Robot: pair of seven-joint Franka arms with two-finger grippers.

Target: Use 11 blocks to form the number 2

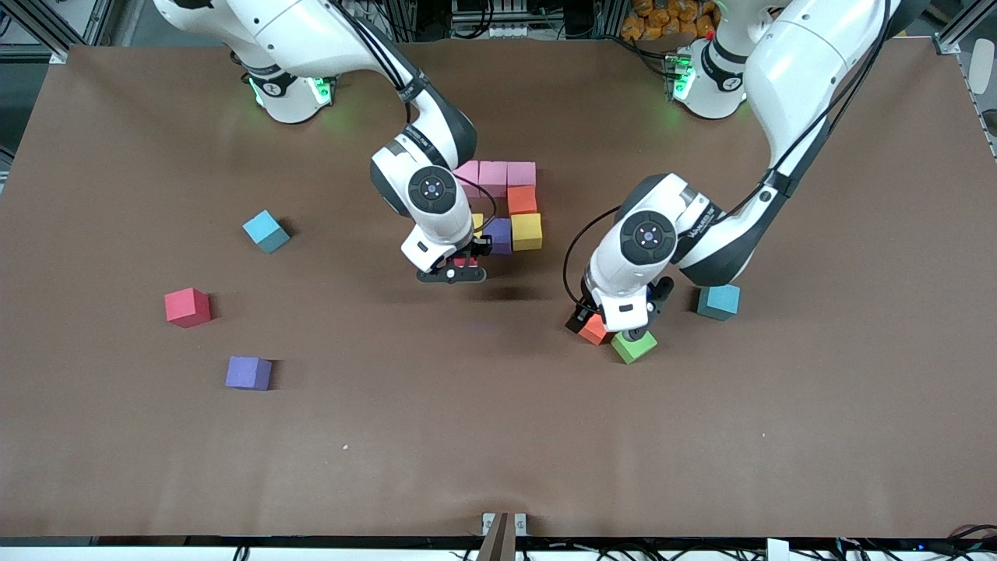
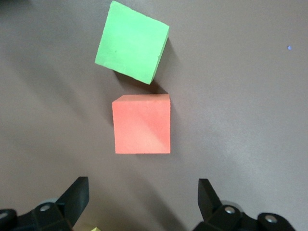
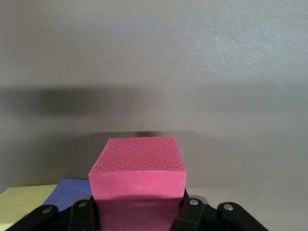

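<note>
Right wrist view puts us straight at the right gripper (image 3: 139, 211), and it is clamped on a red block (image 3: 137, 180), jaws pinching two opposite flat sides. That cube looks light and slightly spongy with a grippy matte skin, so a squeeze across parallel faces should carry it without slip or damage. Just beneath the claw peek a purple block (image 3: 70, 192) and a yellow block (image 3: 24, 204) of the number 2 (image 1: 506, 206). From the front, the right arm reaches in from its base, wrist bent straight down, the claw hanging at the unfinished edge of the figure under its pink top row (image 1: 495, 173).

Over to the left gripper (image 1: 623, 331): jaws spread wide, empty, pointing down. An orange block (image 2: 142, 124) sits square between the open fingers (image 2: 77, 195), slightly ahead of them, with a green block (image 2: 132, 42) just past it, corner almost touching. My read: take the orange one across its flat sides. That left arm folds in low from its base, elbow raised. A light-blue cube (image 1: 717, 301) sits close beside the wrist, while another red block (image 1: 187, 306), another purple block (image 1: 248, 373) and a second light-blue cube (image 1: 265, 231) lie well apart from the right claw, toward its arm's end of the table.
</note>
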